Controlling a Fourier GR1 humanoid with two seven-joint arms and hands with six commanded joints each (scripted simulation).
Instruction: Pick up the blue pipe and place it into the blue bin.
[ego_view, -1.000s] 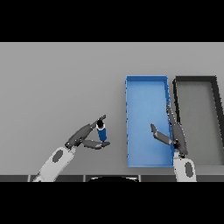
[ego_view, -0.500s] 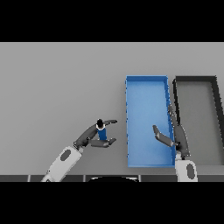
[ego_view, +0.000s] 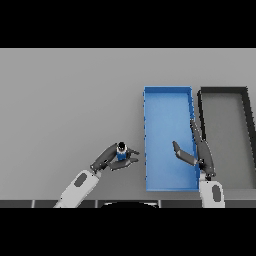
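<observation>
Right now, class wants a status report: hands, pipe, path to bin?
Left hand curled round blue pipe. Right hand open over blue bin. Nothing between.

Pretty plain setup: one big grey table (ego_view: 70, 100) fills basically the whole view, matte and evenly lit, no harsh shadows or glare anywhere. No walls or windows in sight (the tabletop runs right out to the edges, except at the bottom, where a strip of dark tiled floor shows). Over on the right sits a dark, black-walled bin (ego_view: 224, 90) with a grey inside, long side running away from the viewer.
</observation>
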